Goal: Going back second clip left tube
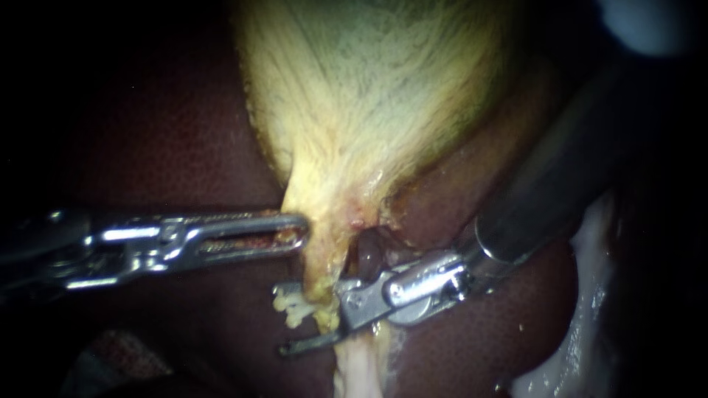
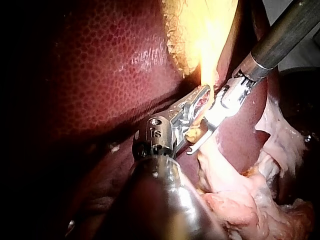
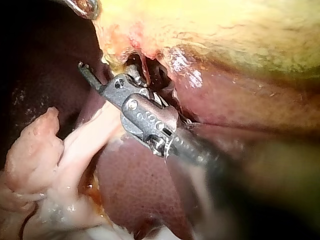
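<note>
The yellow gallbladder [image 1: 369, 96] narrows to a neck, and a pale tube [image 1: 324, 276] runs down from it. My right instrument [image 1: 284, 318] comes in from the upper right. Its thin jaws stand open, one on each side of this tube, with pale yellowish clip ends between them. In the right wrist view the right instrument [image 3: 110, 75] shows one hooked jaw beside the pale tube [image 3: 95, 132]; the other jaw is hidden in the tissue. My left instrument [image 1: 299, 230] lies level, jaws together, pinching the edge of the gallbladder's neck. I can make out pale clips on the tube, their ends sticking out to the left.
Dark red liver [image 1: 147, 147] surrounds the gallbladder on both sides. A dark reddish strand [image 1: 369, 254] sits just right of the pale tube, above the right instrument's wrist. Pale fatty tissue [image 1: 590, 309] lies at the lower right and ahead of the left instrument [image 2: 250, 200].
</note>
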Available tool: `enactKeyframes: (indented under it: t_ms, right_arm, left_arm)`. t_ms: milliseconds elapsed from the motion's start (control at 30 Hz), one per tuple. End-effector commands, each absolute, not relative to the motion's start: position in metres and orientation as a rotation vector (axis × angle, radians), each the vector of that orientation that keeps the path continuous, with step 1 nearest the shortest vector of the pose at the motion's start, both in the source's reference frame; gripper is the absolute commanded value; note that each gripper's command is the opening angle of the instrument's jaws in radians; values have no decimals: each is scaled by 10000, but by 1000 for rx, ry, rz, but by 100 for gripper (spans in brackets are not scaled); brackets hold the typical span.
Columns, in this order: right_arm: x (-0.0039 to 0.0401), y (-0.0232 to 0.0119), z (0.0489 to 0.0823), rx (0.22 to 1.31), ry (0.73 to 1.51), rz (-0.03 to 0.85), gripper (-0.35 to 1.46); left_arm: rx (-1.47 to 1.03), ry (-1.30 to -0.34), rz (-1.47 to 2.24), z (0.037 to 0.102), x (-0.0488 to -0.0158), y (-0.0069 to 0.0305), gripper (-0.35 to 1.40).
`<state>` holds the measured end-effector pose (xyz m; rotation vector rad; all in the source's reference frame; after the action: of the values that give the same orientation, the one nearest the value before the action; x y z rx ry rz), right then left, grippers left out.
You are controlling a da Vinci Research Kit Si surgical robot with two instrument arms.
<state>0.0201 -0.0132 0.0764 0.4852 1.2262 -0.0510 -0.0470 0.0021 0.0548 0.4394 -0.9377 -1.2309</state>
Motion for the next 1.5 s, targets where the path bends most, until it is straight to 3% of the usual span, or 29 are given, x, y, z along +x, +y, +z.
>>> enactKeyframes:
  t_ms: [33, 333, 933, 1367, 1500]
  right_arm:
    - [199, -127, 762, 478, 1225, -46, 60]
    - [178, -111, 758, 455, 1222, -27, 60]
    - [139, -129, 728, 509, 1214, 18, 58]
    - [73, -90, 701, 436, 1190, 129, 60]
    - [56, -74, 687, 405, 1190, 119, 60]
  left_arm:
    - [440, -938, -1229, 548, -470, 20, -35]
    - [441, -938, -1229, 547, -468, 20, -35]
    - [444, -939, -1225, 569, -457, 32, -35]
    - [439, -939, -1225, 577, -454, 31, -35]
    - [438, -940, -1224, 579, -454, 31, -35]
